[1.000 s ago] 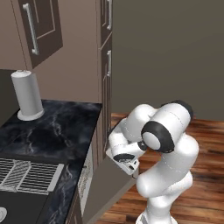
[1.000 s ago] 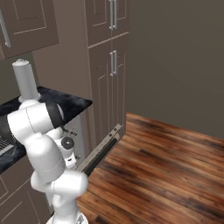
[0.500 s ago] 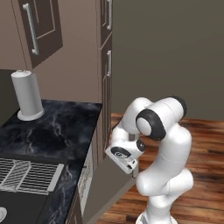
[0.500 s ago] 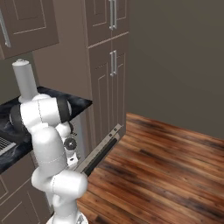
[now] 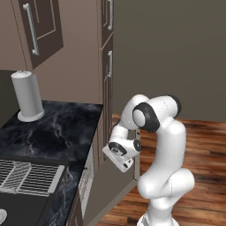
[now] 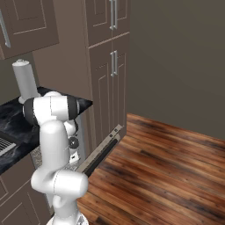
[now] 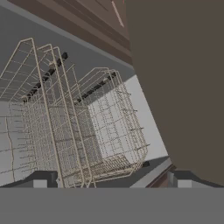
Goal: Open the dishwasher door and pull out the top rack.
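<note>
Dark finger tips point(image 7: 43, 180) are seen set wide apart, with nothing gripped between them. Just beyond the gripper point(image 7: 109, 181), the wire top rack point(image 7: 78, 127) is seen inside the dishwasher. The dishwasher door point(image 6: 102, 151) is lowered toward the wood floor point(image 6: 167, 167).

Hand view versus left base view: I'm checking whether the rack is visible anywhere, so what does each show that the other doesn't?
The hand view looks down into the open dishwasher: the top rack, a light wire basket, with the two gripper fingertips standing wide apart, empty, at the bottom. The left base view gives the surroundings: the paper towel roll, the black marble counter, the drying mat and the arm's wrist beside the counter's end. Both show the dishwasher door, brown and lowered, though its full outline is unclear.
</note>
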